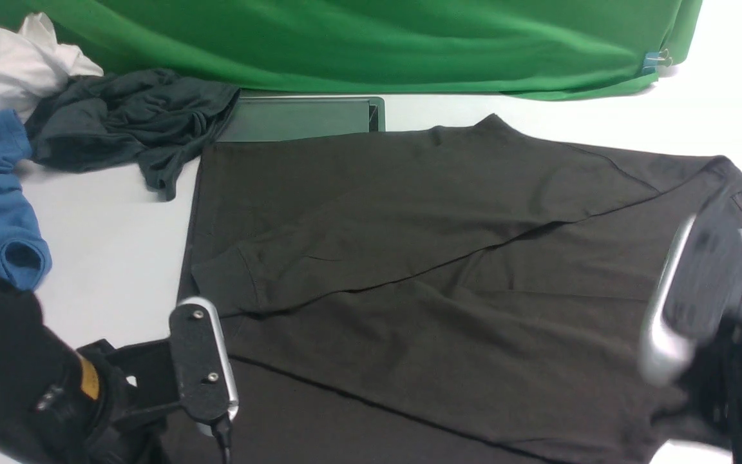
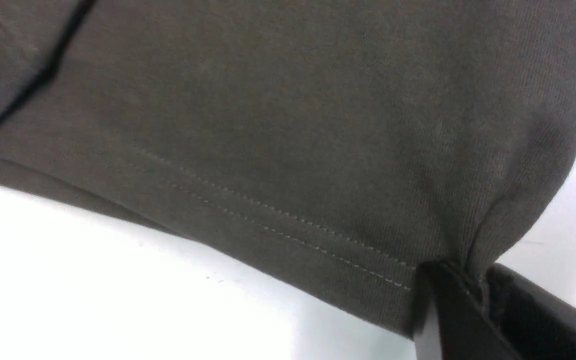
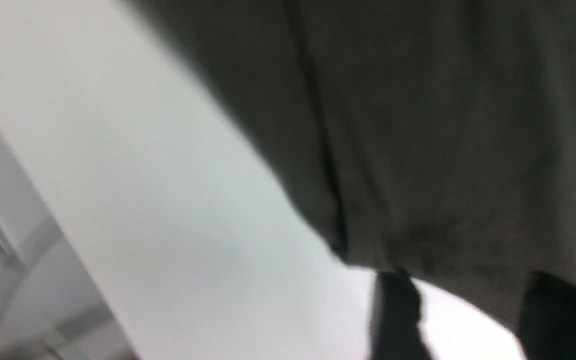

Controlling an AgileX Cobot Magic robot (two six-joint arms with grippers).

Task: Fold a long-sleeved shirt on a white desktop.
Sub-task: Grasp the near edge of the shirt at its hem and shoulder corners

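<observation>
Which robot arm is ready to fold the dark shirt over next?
The left. The left fingers are pinched shut on the stitched hem of the long-sleeved shirt. The right fingers stand apart at its edge, holding nothing clearly.

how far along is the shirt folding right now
Done: the long-sleeved shirt lies spread flat on the white desktop, both sleeves folded diagonally across its body. In hand: the left gripper is shut on the stitched hem; the right gripper, jaws apart, is at the shirt's edge, blurred. To do: fold the body over; no body fold shows yet.
</observation>
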